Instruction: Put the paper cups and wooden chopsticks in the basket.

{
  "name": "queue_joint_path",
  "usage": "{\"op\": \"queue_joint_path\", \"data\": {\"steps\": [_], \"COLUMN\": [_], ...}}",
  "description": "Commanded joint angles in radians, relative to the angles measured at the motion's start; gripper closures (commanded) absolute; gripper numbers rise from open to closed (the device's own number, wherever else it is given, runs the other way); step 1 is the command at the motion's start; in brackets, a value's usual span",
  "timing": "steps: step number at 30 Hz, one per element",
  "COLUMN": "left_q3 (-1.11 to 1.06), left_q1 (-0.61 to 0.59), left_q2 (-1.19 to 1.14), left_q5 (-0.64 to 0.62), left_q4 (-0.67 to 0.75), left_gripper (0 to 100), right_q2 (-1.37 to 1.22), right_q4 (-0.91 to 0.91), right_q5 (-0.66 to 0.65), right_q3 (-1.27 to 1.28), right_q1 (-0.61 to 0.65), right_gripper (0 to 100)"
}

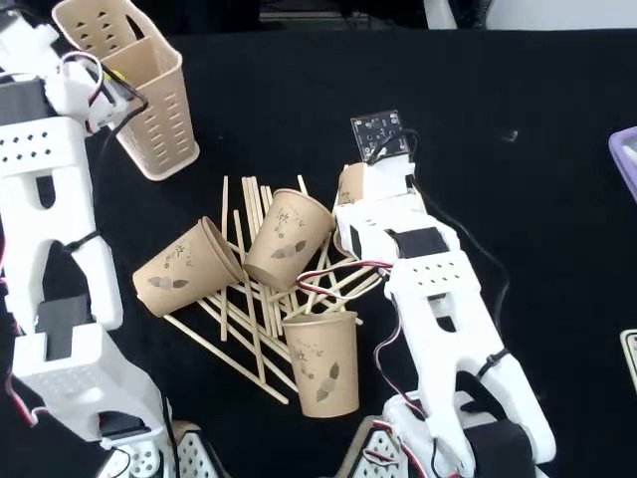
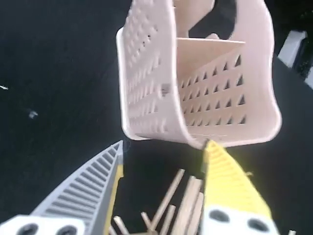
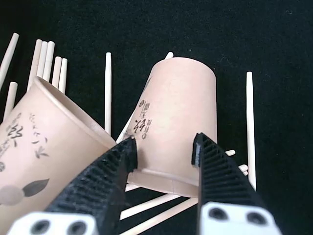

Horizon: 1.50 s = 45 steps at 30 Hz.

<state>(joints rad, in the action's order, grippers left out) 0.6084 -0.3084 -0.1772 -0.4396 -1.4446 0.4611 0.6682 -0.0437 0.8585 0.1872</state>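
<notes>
Four cups sit in a loose pile of chopsticks (image 1: 261,299) near the middle of the table (image 1: 518,80). The left cup (image 1: 184,267) lies on its side, and the middle cup (image 1: 289,237) is tilted across the sticks just beside it. The front cup (image 1: 323,363) is closer to the near edge, its rim against the pile. The fourth cup (image 1: 349,184) is partly under the right arm's wrist. In the right wrist view the right gripper (image 3: 164,144) has its jaws spread to either side of the fourth cup (image 3: 178,112), close to the rim. That cup lies on its side over chopsticks, and the middle cup (image 3: 39,156) is just beside it. Whether the fingertips (image 3: 128,149) touch the cup I cannot tell. The basket (image 1: 149,110) stands at the far left corner. The left gripper (image 2: 165,144) is right at the basket (image 2: 146,88) with its jaws wide apart. Several stick ends (image 2: 181,205) show between the jaws, pointing toward the basket, but I cannot tell whether anything grips them. A purple object (image 1: 625,159) sits at the right edge, well apart from everything else.
</notes>
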Motion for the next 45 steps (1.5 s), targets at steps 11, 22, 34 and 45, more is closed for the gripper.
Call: {"op": "queue_joint_path", "data": {"steps": [11,22,34,45], "left_q3": [-0.099,-0.272,-0.142,-0.038], "left_q1": [-0.001,0.005,0.153,0.295], "left_q2": [0.0,0.011,0.011,0.008], "left_q5": [-0.17,-0.149,0.325,0.601], "left_q4": [0.169,0.212,0.008,-0.173], "left_gripper": [71,95,97,97], "right_q2": [-0.007,-0.005,0.031,0.334], "right_q4": [-0.015,-0.015,0.02,0.146], "right_q5": [0.002,0.002,0.005,0.012], "right_q3": [0.002,0.002,-0.035,-0.2], "right_q1": [0.012,0.012,-0.066,-0.196], "right_gripper": [80.5,80.5,80.5,80.4]}}
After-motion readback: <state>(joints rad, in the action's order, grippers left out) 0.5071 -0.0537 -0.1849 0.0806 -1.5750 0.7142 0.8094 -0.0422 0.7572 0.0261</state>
